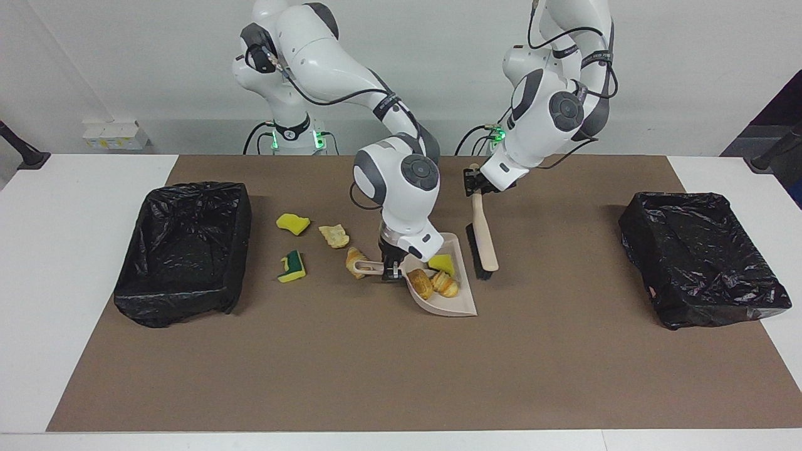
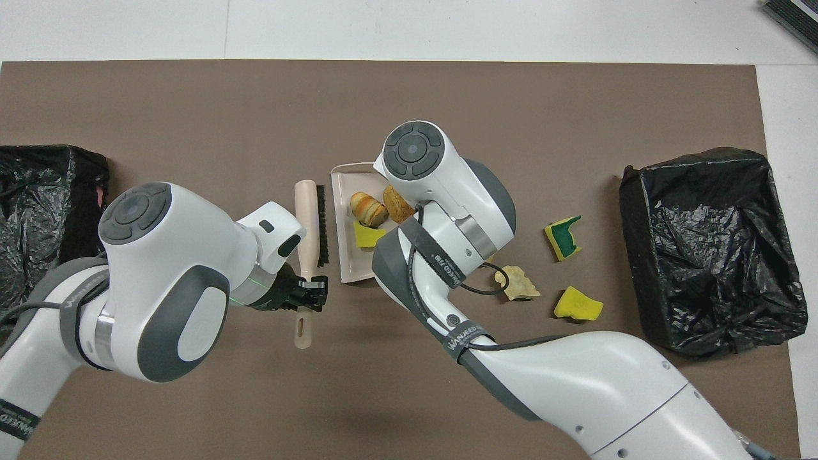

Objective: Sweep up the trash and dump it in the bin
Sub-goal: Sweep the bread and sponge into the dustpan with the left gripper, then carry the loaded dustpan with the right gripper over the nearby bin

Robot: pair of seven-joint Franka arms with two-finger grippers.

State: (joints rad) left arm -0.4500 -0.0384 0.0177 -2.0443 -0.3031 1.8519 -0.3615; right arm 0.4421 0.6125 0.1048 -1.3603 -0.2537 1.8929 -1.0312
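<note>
Left gripper (image 1: 474,183), clamped on brush (image 1: 483,239) handle, brush head raised beside the pan; right gripper (image 1: 391,268), clamped on dustpan (image 1: 460,305) handle; in the pan, three trash pieces (image 1: 437,279): two tan, one yellow; toward the right arm's end, loose on brown mat (image 1: 401,369): yellow sponge (image 1: 292,223), tan scrap (image 1: 334,235), tan piece (image 1: 354,258) beside the handle, green-and-yellow sponge (image 1: 292,266); two black-lined bins (image 1: 182,250) at the mat's ends
</note>
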